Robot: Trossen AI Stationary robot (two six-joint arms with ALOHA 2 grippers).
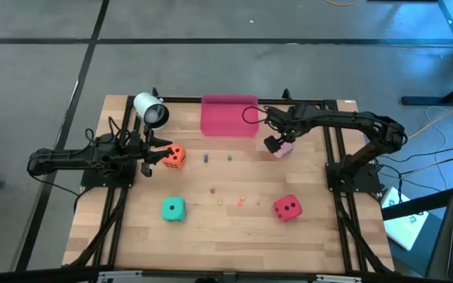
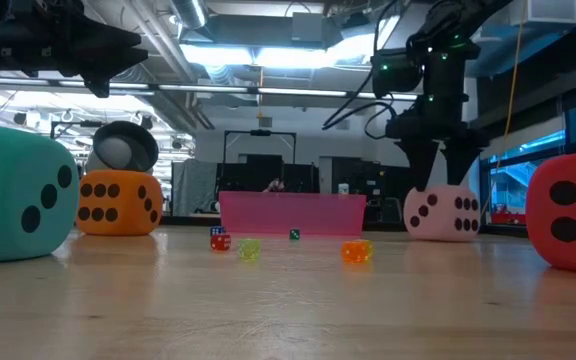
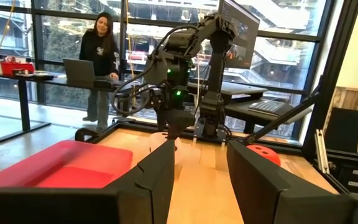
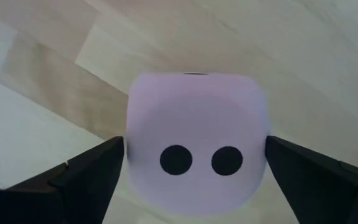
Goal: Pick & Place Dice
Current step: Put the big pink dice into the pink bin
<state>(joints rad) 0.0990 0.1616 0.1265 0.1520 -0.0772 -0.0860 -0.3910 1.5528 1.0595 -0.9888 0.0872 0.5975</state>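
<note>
A flat pink tray (image 1: 229,115) lies at the far middle of the wooden table (image 1: 211,236), tiny coloured dice (image 2: 250,249) are scattered near its centre, a white lamp-like object (image 1: 149,109) sits at the far left, and a person (image 3: 102,59) stands at a laptop (image 3: 79,73) beyond.

One die (image 1: 174,156) lies at the table's (image 1: 234,236) left, beside the left gripper (image 1: 154,154). Another die (image 1: 284,148) sits right of centre, under the right gripper (image 1: 277,145), just near of the tray (image 1: 228,115) at the far edge. Two more dice lie near: one (image 1: 173,209) left, one (image 1: 287,207) right. Small dice (image 1: 240,202) scatter between.
</note>
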